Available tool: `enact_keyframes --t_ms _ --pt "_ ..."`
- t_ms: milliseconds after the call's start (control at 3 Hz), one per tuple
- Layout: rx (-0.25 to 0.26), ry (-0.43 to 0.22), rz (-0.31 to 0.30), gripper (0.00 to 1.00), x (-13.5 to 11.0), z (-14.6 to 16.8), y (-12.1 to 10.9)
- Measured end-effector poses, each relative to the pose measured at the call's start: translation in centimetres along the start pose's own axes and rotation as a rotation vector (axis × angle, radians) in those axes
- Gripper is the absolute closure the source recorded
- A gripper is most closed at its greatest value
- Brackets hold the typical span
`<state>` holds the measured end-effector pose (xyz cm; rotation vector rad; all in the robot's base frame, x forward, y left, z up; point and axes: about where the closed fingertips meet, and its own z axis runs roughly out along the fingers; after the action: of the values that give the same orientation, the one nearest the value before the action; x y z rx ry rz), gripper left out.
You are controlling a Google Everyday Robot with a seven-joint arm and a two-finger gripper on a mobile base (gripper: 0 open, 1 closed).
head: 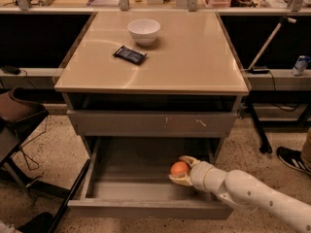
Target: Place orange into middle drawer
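Orange low in the open drawer, ready to be let go.

The gripper [181,171] holds the orange [179,168] inside the middle drawer [141,208], near its right side. The fingers [186,159] hug the fruit, one on top and one below. I think it is best to go down softly until the orange touches the drawer floor, then let go slowly so it does not roll. The white arm [252,198] reaches in low from the right.

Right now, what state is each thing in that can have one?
middle drawer: pulled open.
orange: held in the jaws, inside the middle drawer.
gripper: shut on the orange, low in the middle drawer.
scratched drawer front: shut.
white bowl: upright on the table.
dark packet: lying flat.
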<state>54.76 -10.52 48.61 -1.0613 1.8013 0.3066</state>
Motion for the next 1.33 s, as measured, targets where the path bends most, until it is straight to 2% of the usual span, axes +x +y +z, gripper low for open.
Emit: enact_keyframes --t_ms 333,667,1333 --pt "0.009 0.063 0.040 1.00 5.20 3.22 0.41" --pt "0.001 0.067 0.039 0.84 5.43 3.52 0.78" --pt "0.001 0.067 0.039 0.37 5.40 3.51 0.77"
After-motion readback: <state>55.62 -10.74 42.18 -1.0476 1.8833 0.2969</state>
